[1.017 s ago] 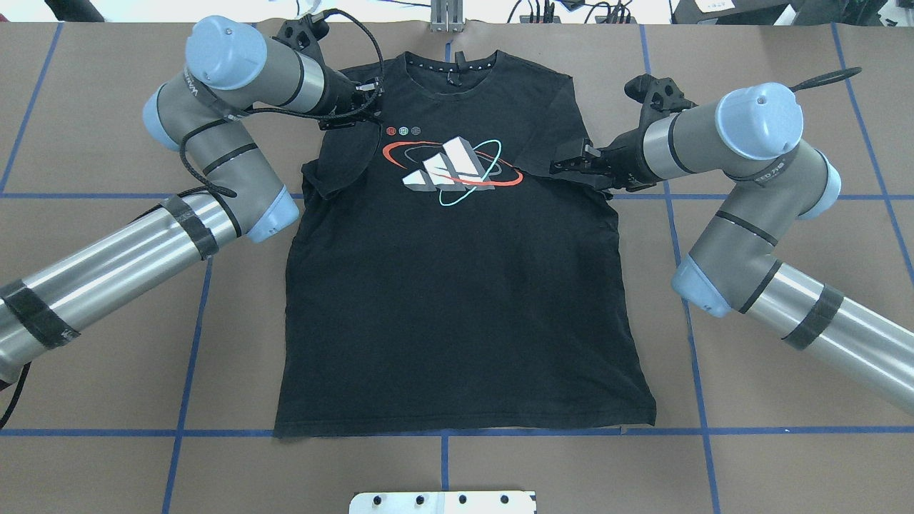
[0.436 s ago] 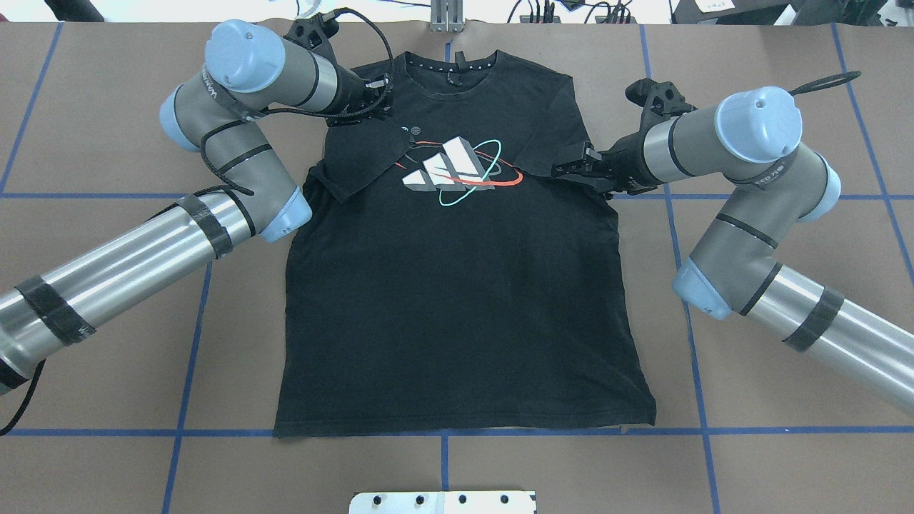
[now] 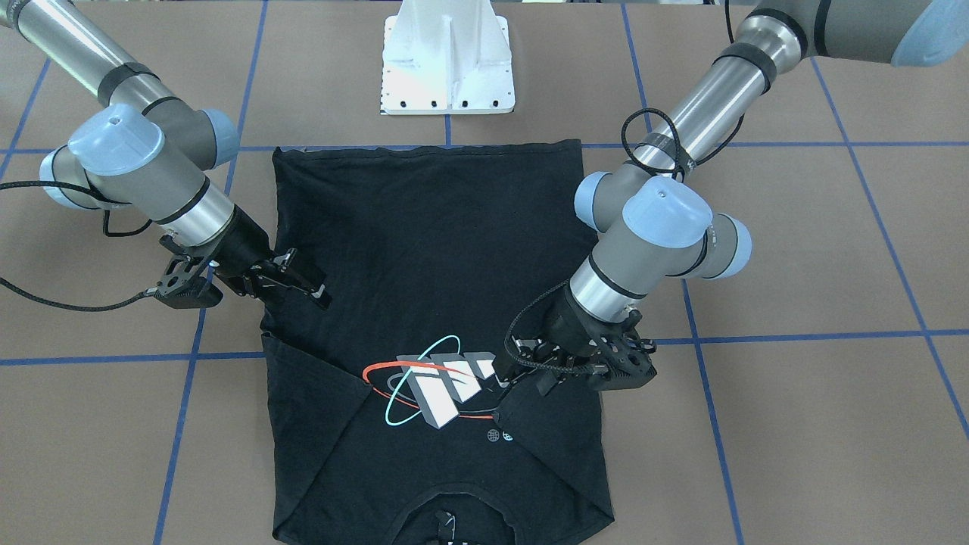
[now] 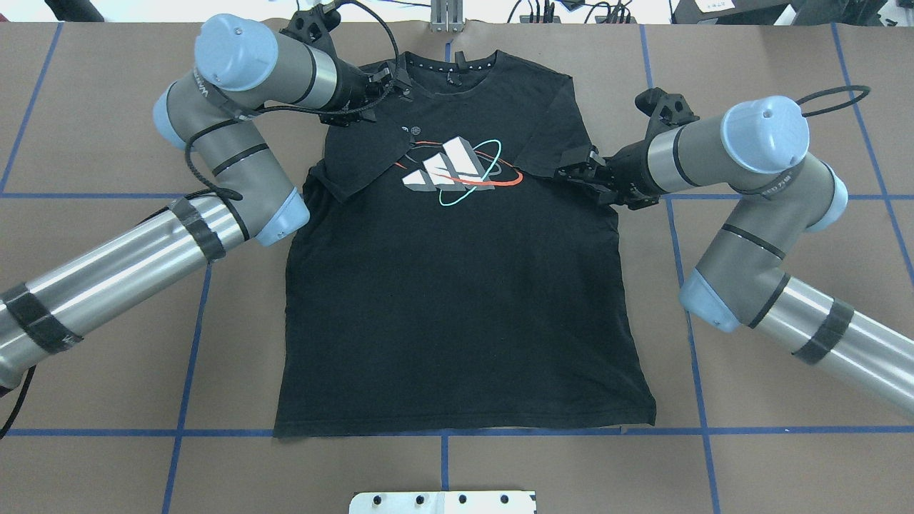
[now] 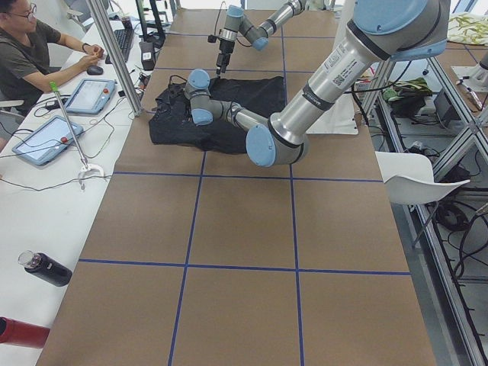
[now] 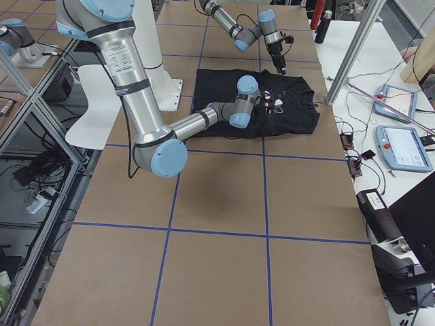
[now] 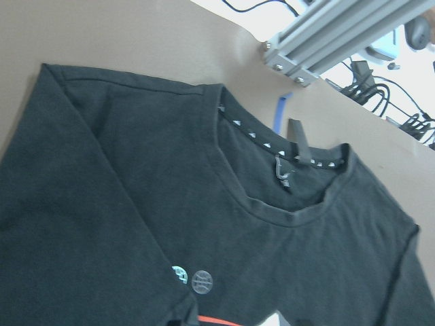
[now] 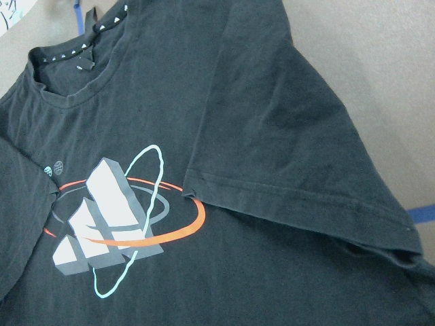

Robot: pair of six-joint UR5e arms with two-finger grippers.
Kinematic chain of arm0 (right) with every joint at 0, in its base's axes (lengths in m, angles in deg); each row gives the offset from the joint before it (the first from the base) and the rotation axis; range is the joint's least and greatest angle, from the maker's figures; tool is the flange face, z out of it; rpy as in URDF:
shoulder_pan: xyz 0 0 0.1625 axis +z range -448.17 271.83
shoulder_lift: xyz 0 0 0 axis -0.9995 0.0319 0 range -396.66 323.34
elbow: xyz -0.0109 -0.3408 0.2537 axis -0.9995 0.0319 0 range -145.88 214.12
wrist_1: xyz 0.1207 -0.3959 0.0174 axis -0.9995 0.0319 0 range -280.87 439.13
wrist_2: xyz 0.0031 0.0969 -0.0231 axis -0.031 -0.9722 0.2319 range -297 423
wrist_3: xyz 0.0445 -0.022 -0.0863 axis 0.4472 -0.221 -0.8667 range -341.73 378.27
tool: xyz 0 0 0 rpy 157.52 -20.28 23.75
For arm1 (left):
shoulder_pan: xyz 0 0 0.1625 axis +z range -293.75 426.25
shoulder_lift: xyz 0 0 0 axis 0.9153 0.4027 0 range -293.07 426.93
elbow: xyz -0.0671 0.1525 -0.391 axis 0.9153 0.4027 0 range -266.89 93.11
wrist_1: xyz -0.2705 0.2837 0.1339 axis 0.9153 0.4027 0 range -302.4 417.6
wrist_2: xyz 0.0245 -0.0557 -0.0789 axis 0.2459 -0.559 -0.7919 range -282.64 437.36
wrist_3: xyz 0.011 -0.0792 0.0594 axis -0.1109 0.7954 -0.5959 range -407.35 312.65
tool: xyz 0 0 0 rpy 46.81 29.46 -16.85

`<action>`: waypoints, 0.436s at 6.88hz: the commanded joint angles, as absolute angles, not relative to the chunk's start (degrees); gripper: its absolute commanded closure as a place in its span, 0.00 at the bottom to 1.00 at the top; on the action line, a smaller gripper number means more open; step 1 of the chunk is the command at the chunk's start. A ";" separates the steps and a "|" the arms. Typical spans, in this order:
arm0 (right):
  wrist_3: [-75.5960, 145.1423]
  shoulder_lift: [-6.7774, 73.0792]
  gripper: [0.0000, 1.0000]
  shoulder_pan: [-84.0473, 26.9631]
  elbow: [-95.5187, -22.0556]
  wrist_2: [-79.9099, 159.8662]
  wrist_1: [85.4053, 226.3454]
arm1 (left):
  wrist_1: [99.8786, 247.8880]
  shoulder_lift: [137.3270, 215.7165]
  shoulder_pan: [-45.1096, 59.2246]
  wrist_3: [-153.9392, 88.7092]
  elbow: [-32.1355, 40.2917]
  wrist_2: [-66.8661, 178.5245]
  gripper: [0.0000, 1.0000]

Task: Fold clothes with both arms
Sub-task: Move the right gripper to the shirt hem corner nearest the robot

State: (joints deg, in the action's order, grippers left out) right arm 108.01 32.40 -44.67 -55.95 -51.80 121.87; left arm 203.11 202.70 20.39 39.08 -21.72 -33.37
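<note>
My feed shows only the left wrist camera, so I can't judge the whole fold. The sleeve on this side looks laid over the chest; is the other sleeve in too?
Observer: Yes. The right sleeve is folded inward over the T-shirt, its cuff reaching the logo.
Operator: And the bottom half?
Observer: Unfolded; the hem lies flat along a blue tape line.
Operator: Where is the right claw?
Observer: The right claw is at that cuff's outer end; whether it touches the cloth is unclear.
</note>
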 commanded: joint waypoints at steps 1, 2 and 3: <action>113.45 43.35 0.02 -49.91 -68.20 -47.41 128.91 | 202.89 193.70 20.46 39.23 -9.59 -35.39 0.14; 116.68 49.76 0.03 -52.73 -75.75 -46.43 134.18 | 202.89 193.32 20.46 39.23 -9.20 -35.31 0.13; 121.23 56.09 0.03 -56.32 -80.88 -44.68 134.24 | 202.97 193.23 20.46 39.23 -9.02 -34.79 0.12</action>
